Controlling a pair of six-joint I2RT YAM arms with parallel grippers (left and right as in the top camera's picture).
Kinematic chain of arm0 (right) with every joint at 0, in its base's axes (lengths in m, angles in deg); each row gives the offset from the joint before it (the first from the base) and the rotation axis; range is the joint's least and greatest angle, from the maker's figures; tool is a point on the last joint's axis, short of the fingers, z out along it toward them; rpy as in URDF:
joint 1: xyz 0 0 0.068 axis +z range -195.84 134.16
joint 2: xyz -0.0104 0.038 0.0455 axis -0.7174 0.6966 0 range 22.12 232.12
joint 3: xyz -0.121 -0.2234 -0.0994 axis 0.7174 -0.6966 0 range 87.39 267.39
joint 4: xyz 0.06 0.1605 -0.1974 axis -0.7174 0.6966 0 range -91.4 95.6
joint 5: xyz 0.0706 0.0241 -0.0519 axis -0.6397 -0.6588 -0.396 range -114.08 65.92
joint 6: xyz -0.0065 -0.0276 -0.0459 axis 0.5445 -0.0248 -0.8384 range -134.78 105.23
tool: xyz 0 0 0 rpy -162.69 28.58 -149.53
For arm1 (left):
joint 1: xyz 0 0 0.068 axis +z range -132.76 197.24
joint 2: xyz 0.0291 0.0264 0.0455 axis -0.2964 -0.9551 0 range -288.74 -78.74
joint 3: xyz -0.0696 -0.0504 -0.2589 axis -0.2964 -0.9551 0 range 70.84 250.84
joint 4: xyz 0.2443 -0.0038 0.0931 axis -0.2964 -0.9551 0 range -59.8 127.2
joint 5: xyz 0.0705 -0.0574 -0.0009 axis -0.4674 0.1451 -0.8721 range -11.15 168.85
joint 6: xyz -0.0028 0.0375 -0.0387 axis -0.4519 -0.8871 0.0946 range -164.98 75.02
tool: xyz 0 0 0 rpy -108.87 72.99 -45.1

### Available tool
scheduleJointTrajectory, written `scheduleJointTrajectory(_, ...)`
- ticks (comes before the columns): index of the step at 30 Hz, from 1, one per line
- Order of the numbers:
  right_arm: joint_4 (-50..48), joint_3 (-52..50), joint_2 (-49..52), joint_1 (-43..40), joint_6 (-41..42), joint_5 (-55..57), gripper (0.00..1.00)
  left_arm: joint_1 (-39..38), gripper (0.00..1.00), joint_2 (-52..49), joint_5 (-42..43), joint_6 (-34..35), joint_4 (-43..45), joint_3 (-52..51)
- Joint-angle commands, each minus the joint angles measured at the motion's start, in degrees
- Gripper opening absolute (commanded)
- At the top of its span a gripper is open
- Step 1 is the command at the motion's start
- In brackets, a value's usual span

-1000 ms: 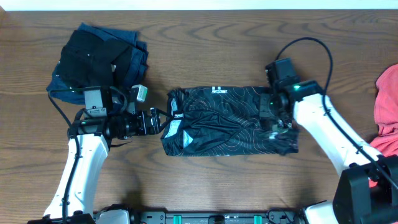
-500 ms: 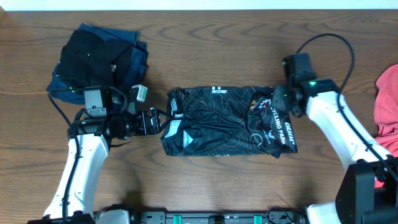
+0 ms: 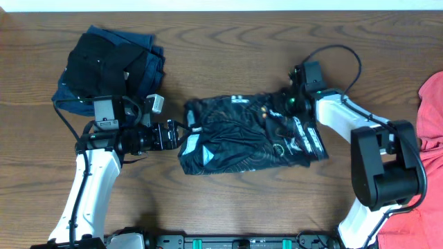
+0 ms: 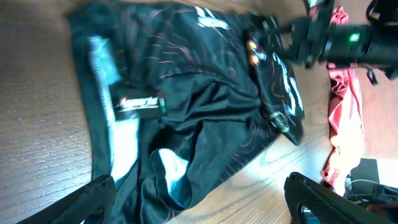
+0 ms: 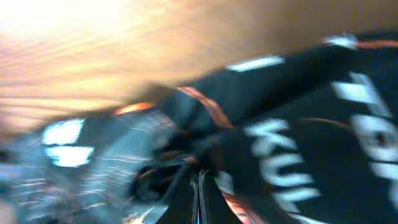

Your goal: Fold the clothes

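The black sports shirt point(image 3: 235, 138) with thin contour lines lies crumpled mid-table. Its right end is turned over, showing white lettering point(image 3: 302, 135). My right gripper point(image 3: 288, 104) is at the shirt's upper right, shut on a fold of the fabric. The blurred right wrist view shows the closed jaws point(image 5: 199, 186) pinching black cloth beside the lettering point(image 5: 280, 168). My left gripper point(image 3: 177, 135) is open at the shirt's left edge. In the left wrist view its fingers point(image 4: 199, 185) spread wide over the shirt point(image 4: 199, 106), holding nothing.
A pile of navy and black garments point(image 3: 111, 66) lies at the back left, behind the left arm. A coral-red garment point(image 3: 430, 114) lies at the right table edge and also shows in the left wrist view point(image 4: 343, 93). Bare wood surrounds the shirt.
My right gripper has come down to the shirt's right end and shifted it slightly up and to the left, the lettering still facing upward. The left arm has not moved.
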Motion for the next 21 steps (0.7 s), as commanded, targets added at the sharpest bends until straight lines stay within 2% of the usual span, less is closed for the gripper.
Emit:
scheduleJointTrajectory(1,-2.19,0.33,-2.45,-1.25,-2.45,-9.35,0.01,0.07,0.88,0.48,-0.04,-1.18,0.04,1.46)
scheduleJointTrajectory(5,5.18,0.42,-9.60,-4.55,-7.61,-9.11,0.05,0.07,0.88,0.48,-0.04,-1.18,0.04,1.46)
scheduleJointTrajectory(7,12.09,0.44,-13.25,-6.03,-11.47,-8.52,0.20,0.09,0.88,0.48,-0.07,-1.18,0.09,1.46)
scheduleJointTrajectory(10,23.30,0.42,-16.90,-6.60,-15.41,-4.37,0.26,0.07,0.88,0.48,-0.07,-1.20,0.26,1.46)
scheduleJointTrajectory(14,37.27,0.26,-17.53,-4.63,-18.91,0.85,0.45,0.09,0.88,0.48,-0.09,-1.20,0.31,1.46)
scheduleJointTrajectory(17,41.09,-1.36,-17.07,-1.73,-19.26,4.46,0.57,0.09,0.89,0.48,-0.09,-1.20,0.33,1.46)
scheduleJointTrajectory(21,39.32,-4.98,-17.03,3.15,-19.17,10.78,0.66,0.09,0.89,0.46,-0.09,-1.20,0.33,1.46)
